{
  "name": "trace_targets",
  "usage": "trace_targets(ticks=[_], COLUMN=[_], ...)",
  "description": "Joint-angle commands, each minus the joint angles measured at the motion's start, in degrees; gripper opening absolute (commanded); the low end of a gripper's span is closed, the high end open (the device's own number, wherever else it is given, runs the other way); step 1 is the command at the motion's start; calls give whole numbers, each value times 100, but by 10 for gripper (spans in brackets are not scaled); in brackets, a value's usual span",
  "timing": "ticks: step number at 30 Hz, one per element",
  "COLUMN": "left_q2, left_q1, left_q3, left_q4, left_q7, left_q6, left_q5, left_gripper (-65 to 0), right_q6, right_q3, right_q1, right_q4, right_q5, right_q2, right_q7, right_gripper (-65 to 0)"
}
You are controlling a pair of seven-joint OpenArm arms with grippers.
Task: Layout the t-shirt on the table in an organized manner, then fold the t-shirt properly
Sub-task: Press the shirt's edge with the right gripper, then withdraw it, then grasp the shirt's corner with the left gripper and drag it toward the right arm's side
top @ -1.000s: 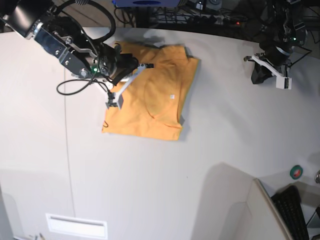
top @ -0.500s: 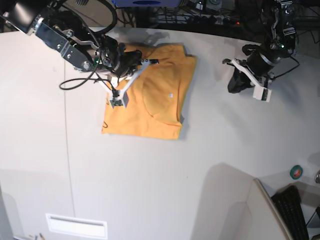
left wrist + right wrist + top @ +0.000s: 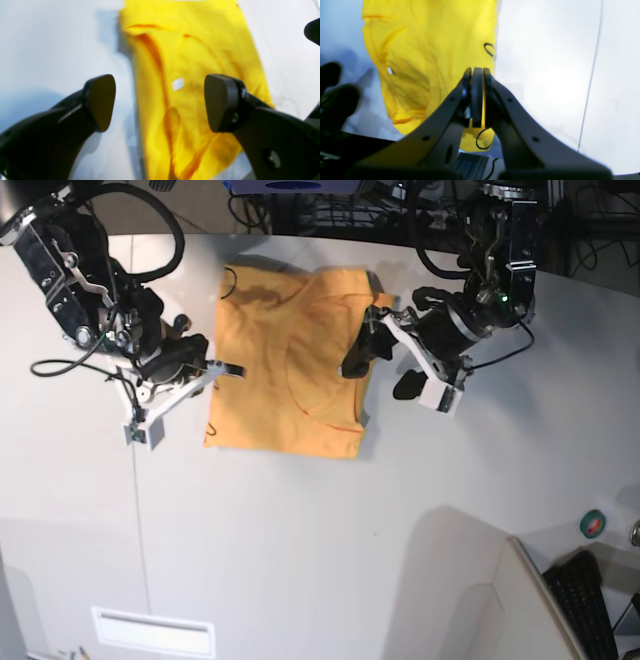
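T-shirt (image 3: 290,370): lay folded into a rough rectangle on the table (image 3: 330,550), in the far-centre part of the base view, toward 12 o'clock from the table's middle; cloth orange-yellow, creased, with a curved seam running through the middle
Tag (image 3: 178,84): small white patch seen on the cloth in the left wrist view, between the two pads
Dark loop (image 3: 489,49): thin loop at the shirt's edge in the right wrist view, at about 12 o'clock from the closed pads; a second loop lower near the shirt's corner
Left gripper (image 3: 378,368): hung over the shirt's edge at its 3 o'clock side in the base view; jaws spread wide, nothing between the pads but cloth seen below; contact with the cloth could not be told
Left pads (image 3: 101,101): black, rounded, well apart in the wrist view, shirt framed between them
Right gripper (image 3: 477,96): pads pressed flat together, nothing seen clamped between them
Right arm: placed just off the shirt's 9 o'clock edge in the base view, over bare table
Table seam (image 3: 590,80): thin dark line running along the pale surface at 9 o'clock of the right gripper's fingertips, apart from the shirt
Green roll (image 3: 592,525): small round item near the table's edge at 4 o'clock, well apart from the shirt
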Motion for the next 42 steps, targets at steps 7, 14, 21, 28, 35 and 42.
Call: trace_targets(ticks=[7,14,21,28,35,42], left_q2=[88,70,61,-352,-1064,-1055], left_q1=[-572,-871,-1258,-1961,-2910,-3658], left_q3=[107,608,846,2182,4731,6077], left_q4=[-1147,-1719,-2378,-2378,-2369,-2404], left_q7=[-99,-99,-55,665,164,-548], left_q6=[-7,-7,-7,-42,-521,-521], left_q5=[-49,-49,-40,1006,2474,3626], left_gripper=[-127,-359,-650,-650,-650,-650], right_q6=[397,1135,1249,1249,1249,1240], right_q3=[1264,2099,2336,2345,2345,2345], right_q1=[-511,-846,-969,-951,-925,-933], right_q4=[112,112,112,60,-55,-274], right_q5=[-7,-7,-7,-15,-15,-15], right_q2=[-1,-18,-18,17,17,17], right_q7=[79,79,79,79,79,79], right_gripper=[-650,-650,-650,-650,-650,-650])
